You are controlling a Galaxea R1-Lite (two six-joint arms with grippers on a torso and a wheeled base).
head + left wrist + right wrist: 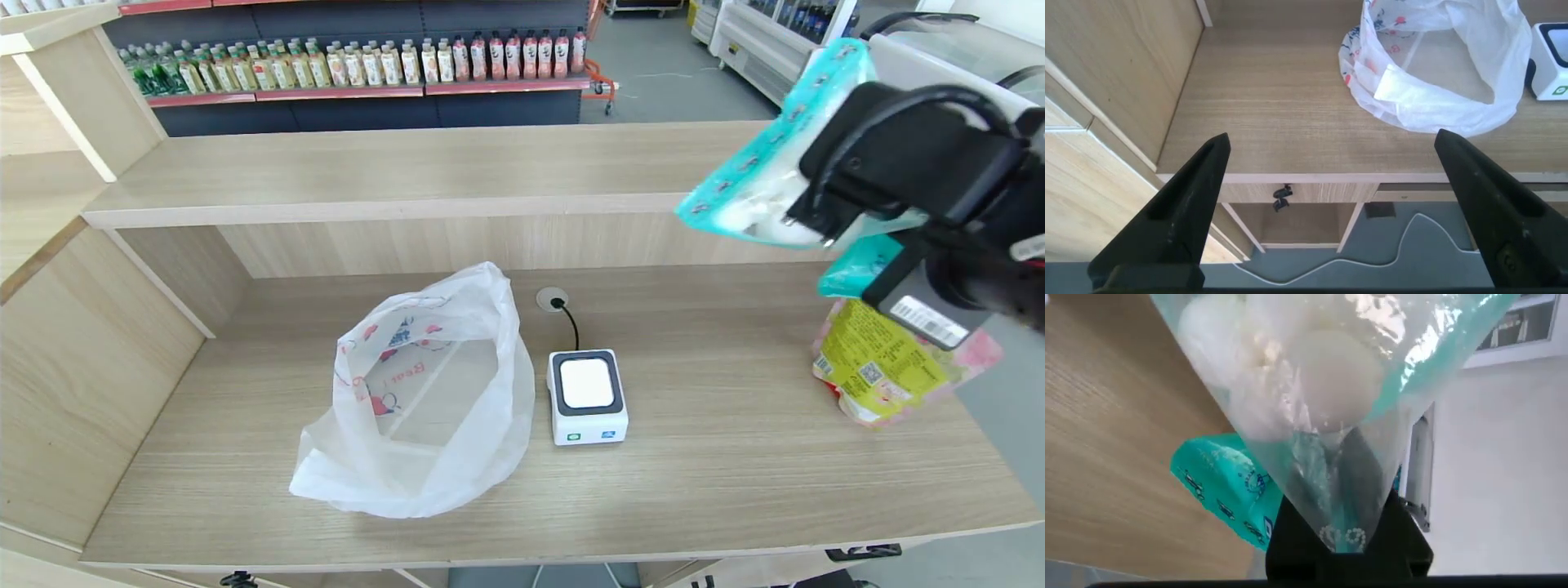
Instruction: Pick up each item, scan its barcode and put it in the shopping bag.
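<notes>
Hovers off the near edge of the bench (pixel 735 474) at 7 o'clock with the left hand (pixel 1331 140) spread wide and empty. Faces the open shopping bag (pixel 424 400) at 1 o'clock, scanner (pixel 586 396) just beside the bag at 3 o'clock. Farther right, pinches a teal-and-clear packet (pixel 751 175) in the right hand (pixel 816 208), raised over a yellow packet (pixel 886 367) at the 3 o'clock edge. From the right wrist, shows white round lumps inside the packet; from the head, bare wood between scanner and packets, walls at 9 and 12 o'clock.
</notes>
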